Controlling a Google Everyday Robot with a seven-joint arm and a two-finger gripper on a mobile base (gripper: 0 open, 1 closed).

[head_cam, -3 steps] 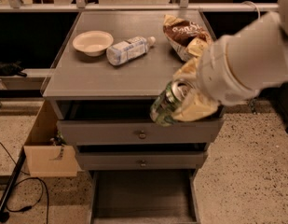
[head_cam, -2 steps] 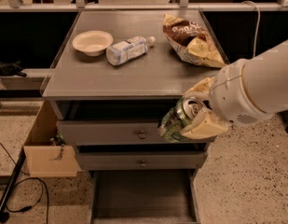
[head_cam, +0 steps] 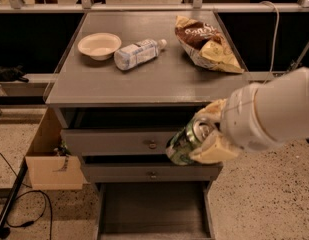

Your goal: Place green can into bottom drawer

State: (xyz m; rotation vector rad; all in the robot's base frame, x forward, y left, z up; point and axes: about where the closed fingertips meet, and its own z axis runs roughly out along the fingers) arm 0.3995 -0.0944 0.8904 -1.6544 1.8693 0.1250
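The pincer (head_cam: 205, 134) holds the green can (head_cam: 182, 147) between its two pale pads, one above and one below the can body. The can is tilted, with its silver top turned up toward the arm. It hangs in the air in front of the two upper drawer fronts, level with the knob of the upper drawer (head_cam: 152, 145) and to the right of it. The bottom drawer (head_cam: 149, 211) stands pulled out below, and its dark interior shows nothing inside. The step in hand appears to be the descent. The can should be carried down and a little to the left so that it clears the right drawer wall, then lowered close to the drawer floor before the pads part — a release from height would probably let a tilted can roll or bounce. Whether the can already lies over the opening or in front of it cannot be told from this view, so depth should be checked during the approach. The edges to respect are the overhanging rim of the worktop (head_cam: 144, 86) above, the projecting knob of the second drawer (head_cam: 153, 174), and the drawer's side walls. Open room lies on the speckled floor to the right of the cabinet; the cardboard box (head_cam: 49, 170) crowds the left side.
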